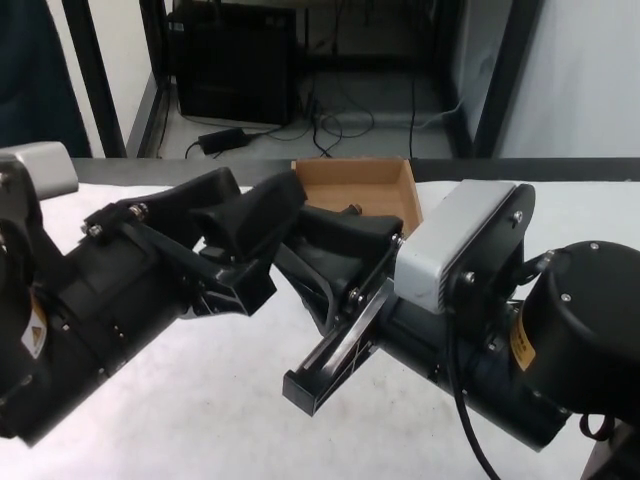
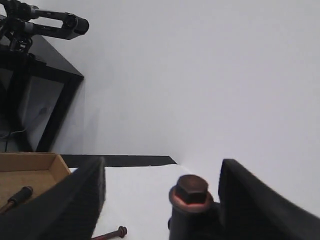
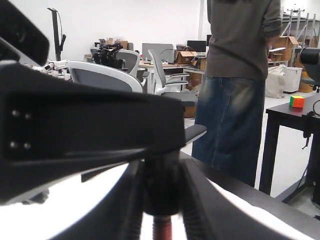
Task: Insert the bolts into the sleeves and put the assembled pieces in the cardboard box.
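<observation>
A copper bolt head [image 2: 190, 192] sits on top of a black sleeve [image 2: 189, 222], between the wide-apart fingers of my left gripper [image 2: 162, 170], which is open. My right gripper [image 3: 161, 215] is shut on that sleeve [image 3: 160, 187], and the copper shank [image 3: 160, 231] pokes out of its end. In the high view both grippers, left [image 1: 265, 200] and right [image 1: 325, 225], meet above the bench just in front of the cardboard box [image 1: 408, 195]. The box [image 2: 30, 161] holds a bolt [image 2: 17, 196].
A loose bolt [image 2: 110, 233] lies on the white bench beside the box. A black stand [image 2: 45, 95] rises beyond the bench's far edge. A person stands beside a black table [image 3: 295, 117] off the bench.
</observation>
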